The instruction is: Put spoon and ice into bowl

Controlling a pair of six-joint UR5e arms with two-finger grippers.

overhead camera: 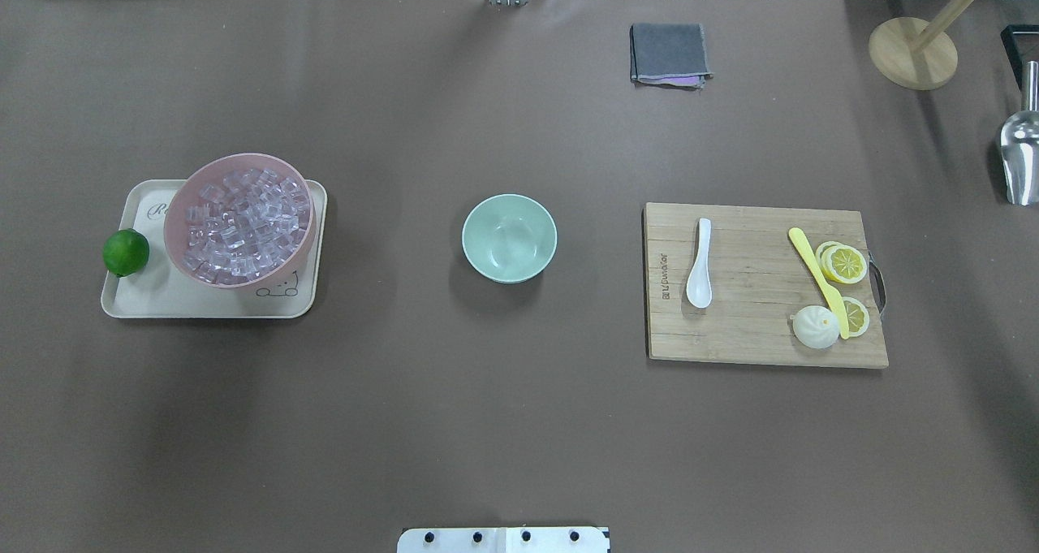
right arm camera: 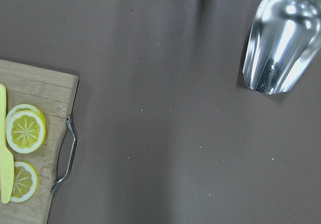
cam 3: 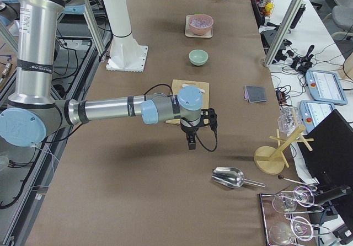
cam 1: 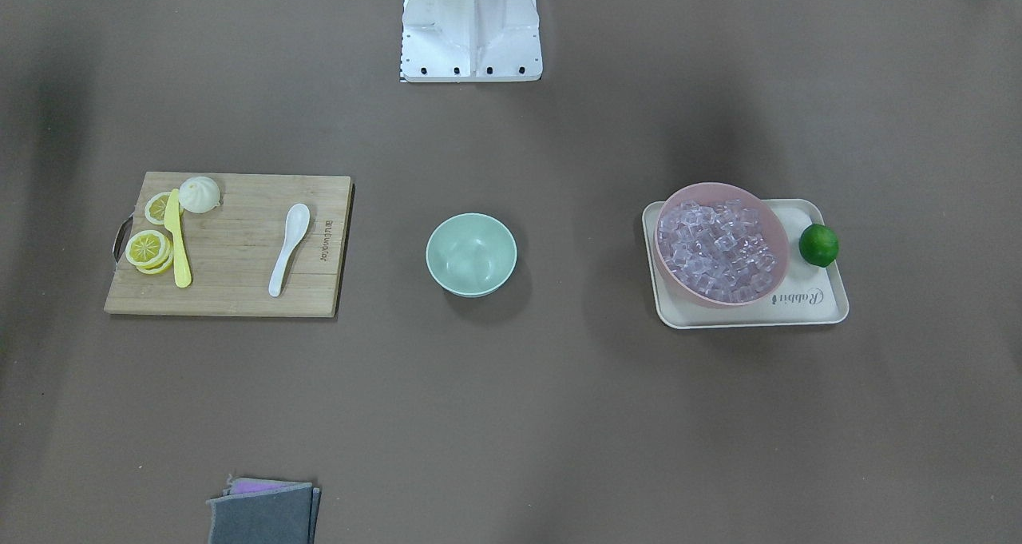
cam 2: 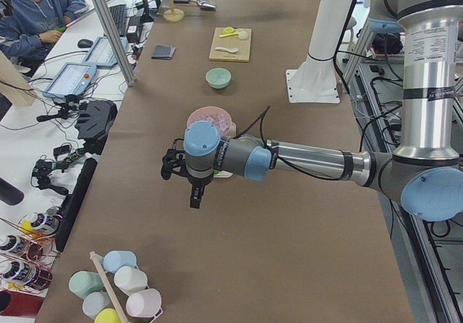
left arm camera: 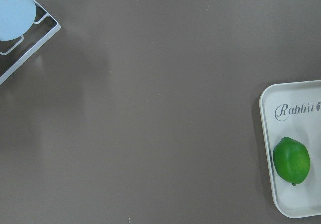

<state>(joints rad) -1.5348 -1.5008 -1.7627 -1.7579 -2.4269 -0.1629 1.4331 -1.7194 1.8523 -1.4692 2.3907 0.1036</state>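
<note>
While both arms hang over bare table, well apart from the task's things, the spoon (cam 1: pixel 288 248) lies on the cutting board (cam 1: pixel 231 272) at the front-facing frame's left. The bowl (cam 1: pixel 471 254) stands at centre, and the ice (cam 1: pixel 718 248) fills the pink bowl (cam 1: pixel 713 187) at right. Only the side views show the left gripper (cam 2: pixel 194 194) and right gripper (cam 3: pixel 191 141); both are spread wide open.

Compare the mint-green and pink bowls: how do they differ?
The pale mint-green round bowl is empty; the pink round bowl holds clear ice cubes. The mint-green bowl stands on bare table; the pink bowl on a cream tray. The pink bowl is wider than the mint-green one. Both stand upright.
</note>
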